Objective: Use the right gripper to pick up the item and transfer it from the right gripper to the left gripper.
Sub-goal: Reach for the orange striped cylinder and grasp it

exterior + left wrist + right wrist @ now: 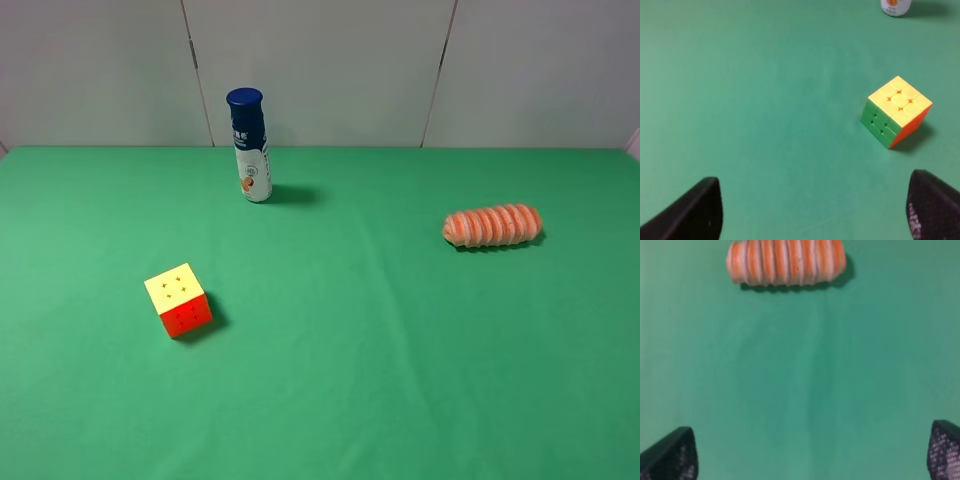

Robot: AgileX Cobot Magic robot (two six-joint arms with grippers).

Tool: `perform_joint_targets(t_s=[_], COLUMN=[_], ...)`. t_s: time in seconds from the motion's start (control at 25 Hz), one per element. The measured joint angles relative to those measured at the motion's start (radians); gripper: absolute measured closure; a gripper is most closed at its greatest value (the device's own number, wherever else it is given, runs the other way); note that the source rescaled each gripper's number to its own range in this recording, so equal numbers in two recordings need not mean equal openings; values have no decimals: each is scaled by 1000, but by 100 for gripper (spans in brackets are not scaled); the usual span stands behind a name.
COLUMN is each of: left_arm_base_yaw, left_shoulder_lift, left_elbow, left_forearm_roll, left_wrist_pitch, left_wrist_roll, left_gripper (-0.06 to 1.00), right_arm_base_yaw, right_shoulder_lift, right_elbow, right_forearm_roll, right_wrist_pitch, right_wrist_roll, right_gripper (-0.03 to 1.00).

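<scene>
Right tool [807,452]: fingers spread wide, gripping nothing, over the green worktop [380,380]. The item [492,226] lies on its side ahead of it, untouched. Left tool [815,210]: likewise spread and unloaded, near the puzzle cube [896,111]. The bottle [251,146] stands upright, well apart from the item.

a puzzle cube [178,300] sits on the green table [350,400], left of the middle and turned corner-on. its yellow face is up and a red-orange face is toward the high camera; the left wrist view shows a green side too. a white bottle [251,150] with a dark blue cap stands upright farther back, near the pale panelled wall [320,70], well apart from the cube. both cast short shadows to their right.
</scene>
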Motion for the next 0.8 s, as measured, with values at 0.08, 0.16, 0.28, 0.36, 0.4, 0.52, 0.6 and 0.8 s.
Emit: perform_joint_targets(t_s=[0.08,0.16,0.28,0.36,0.4,0.52,0.6,0.8], left_arm_base_yaw=[0,0,0,0,0,0,0,0], left_shoulder_lift=[0,0,0,0,0,0,0,0], left_elbow=[0,0,0,0,0,0,0,0], left_forearm_roll=[0,-6,-6,-6,-6,0,0,0], left_wrist_pitch=[0,0,0,0,0,0,0,0], left_wrist_roll=[0,0,0,0,0,0,0,0], left_gripper=[11,11,11,11,11,11,11,11], right_arm_base_yaw=[0,0,0,0,0,0,0,0], right_shoulder_lift=[137,255,434,556,614,764,849,1037], right_elbow=[-52,-102,-172,-216,-239,-301,-350,-478], right_forearm_roll=[2,31,107,144,159,182,181,183], right_wrist_pitch=[-36,-105,-216,-243,-245,-242,-234,-205], right_wrist_roll=[-108,-260,-559,-722,-792,-942,-1016,-1157], right_gripper=[-3,-3,-3,-3,-3,-3,-3,-3])
